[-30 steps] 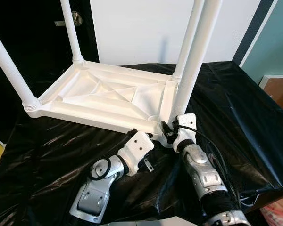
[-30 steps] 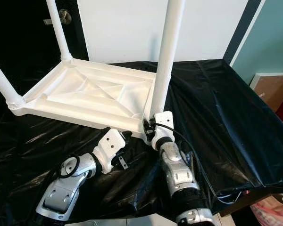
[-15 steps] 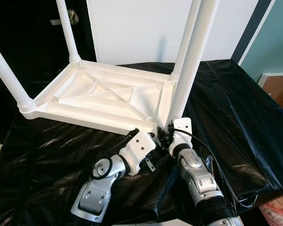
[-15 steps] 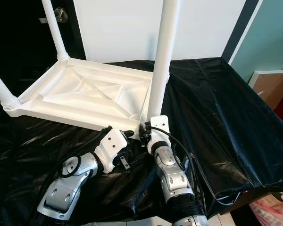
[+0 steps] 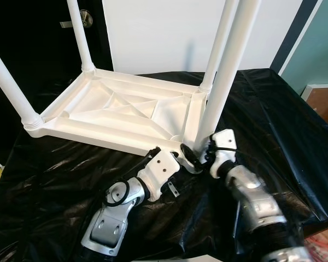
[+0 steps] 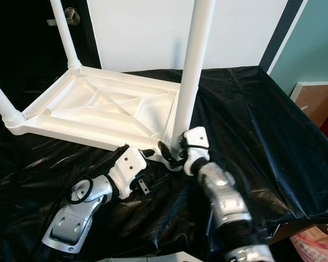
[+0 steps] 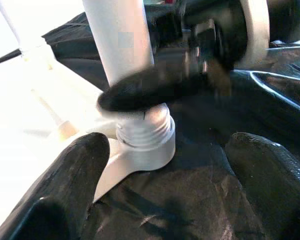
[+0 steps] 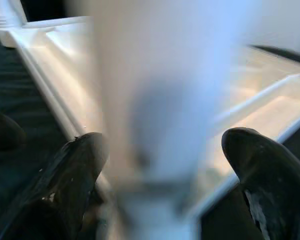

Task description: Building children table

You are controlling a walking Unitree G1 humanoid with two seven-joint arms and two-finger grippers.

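A white plastic children's table (image 5: 120, 109) lies upside down on a black sheet, its legs pointing up. The near right leg (image 5: 224, 82) stands in its threaded corner socket (image 7: 145, 140). My right gripper (image 5: 199, 153) is at the base of this leg, open, with one finger on each side of the blurred leg (image 8: 155, 90). One of its fingers (image 7: 150, 90) lies across the leg just above the thread. My left gripper (image 5: 172, 155) is low at the same corner, open, and its fingers (image 7: 65, 195) flank the socket without touching it.
The black plastic sheet (image 5: 273, 114) covers the work surface, which drops off at the right and front edges. A dark door with a knob (image 5: 86, 19) is behind on the left. A brown box (image 5: 323, 103) stands by the teal wall on the right.
My right forearm has swung out to the right while its gripper stays at the base of the leg. The left arm has hardly moved. The camera has shifted slightly.
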